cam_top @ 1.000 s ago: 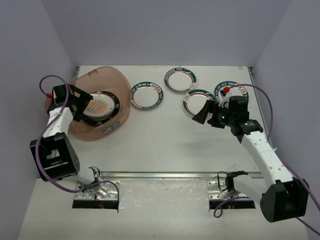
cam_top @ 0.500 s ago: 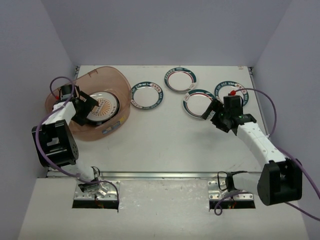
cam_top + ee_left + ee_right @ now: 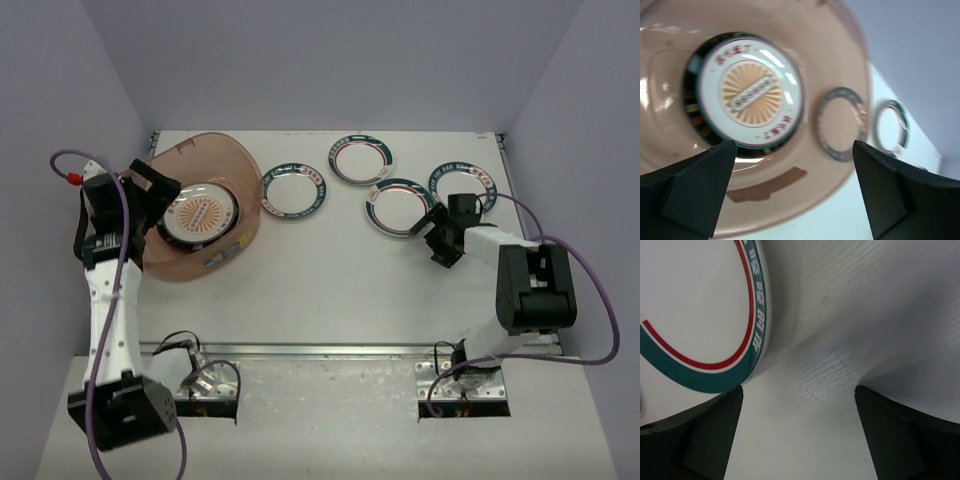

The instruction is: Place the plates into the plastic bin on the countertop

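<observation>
Nearest me, the metal rail runs along the front edge of the off-white surface. My right hand sits low over the right side of that surface, spread wide and grasping nothing. Bare surface lies between its fingers. The teal-and-red rim of the nearest small plate lies just beside them, and I cannot tell whether a fingertip touches it.

On the left, my left hand hangs above the near-left side of the plastic bin. It is also released, with its fingers wide apart and empty. The bin stands on the far-left part of the surface. The orange-centred plate lies flat in its bottom, with a dark rim showing around its edge.

Just outside the bin's right wall rests a second small plate. Farther back a third small plate lies near the far edge, and a fourth small plate lies to the right, behind my right hand.
</observation>
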You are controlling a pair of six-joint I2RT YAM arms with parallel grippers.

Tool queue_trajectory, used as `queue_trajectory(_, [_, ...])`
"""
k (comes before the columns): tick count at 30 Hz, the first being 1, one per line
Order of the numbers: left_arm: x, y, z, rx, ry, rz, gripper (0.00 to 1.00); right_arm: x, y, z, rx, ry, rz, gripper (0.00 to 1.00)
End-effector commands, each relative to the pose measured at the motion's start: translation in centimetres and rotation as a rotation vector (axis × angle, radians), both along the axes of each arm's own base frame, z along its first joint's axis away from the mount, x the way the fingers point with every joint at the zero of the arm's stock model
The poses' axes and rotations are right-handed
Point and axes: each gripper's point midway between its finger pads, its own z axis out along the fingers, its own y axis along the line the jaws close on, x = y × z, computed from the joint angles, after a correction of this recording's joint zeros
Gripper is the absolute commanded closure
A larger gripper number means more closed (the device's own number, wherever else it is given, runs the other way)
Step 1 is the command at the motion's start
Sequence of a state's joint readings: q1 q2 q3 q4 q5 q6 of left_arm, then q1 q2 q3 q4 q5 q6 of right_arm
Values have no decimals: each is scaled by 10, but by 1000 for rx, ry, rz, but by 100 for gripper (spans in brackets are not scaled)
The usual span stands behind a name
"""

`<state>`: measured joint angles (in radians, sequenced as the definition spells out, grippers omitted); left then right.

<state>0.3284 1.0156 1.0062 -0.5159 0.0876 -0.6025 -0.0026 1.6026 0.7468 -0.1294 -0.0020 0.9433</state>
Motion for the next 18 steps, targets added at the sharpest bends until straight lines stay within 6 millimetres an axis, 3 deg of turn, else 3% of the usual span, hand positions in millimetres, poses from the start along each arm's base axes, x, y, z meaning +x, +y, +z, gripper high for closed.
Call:
queue_trajectory(1, [-23,-57,54,52,-272,-297,0,46,-1,7,85,-231,-38,4])
queue_trajectory(3, [-32,-74,52,40,-280,-391,0,51,-1,-10,102,-194,-40,5])
queue_trajectory(6, [-37,-81,37,33,-236,-446,0,58,2,-30,166,-131,-58,13])
queue_trajectory(8, [-42,-80,29,46,-204,-450,0,49,7,-49,219,-65,-66,35])
queue_trajectory(12, [-47,-79,31,73,-208,-439,0,28,8,-66,231,-8,-107,100])
queue_trajectory(14, [-47,-82,35,71,-217,-449,0,19,8,-66,236,10,-123,100])
queue_trajectory(18, [-46,-92,43,32,-235,-493,0,13,18,-39,236,-36,-27,100])
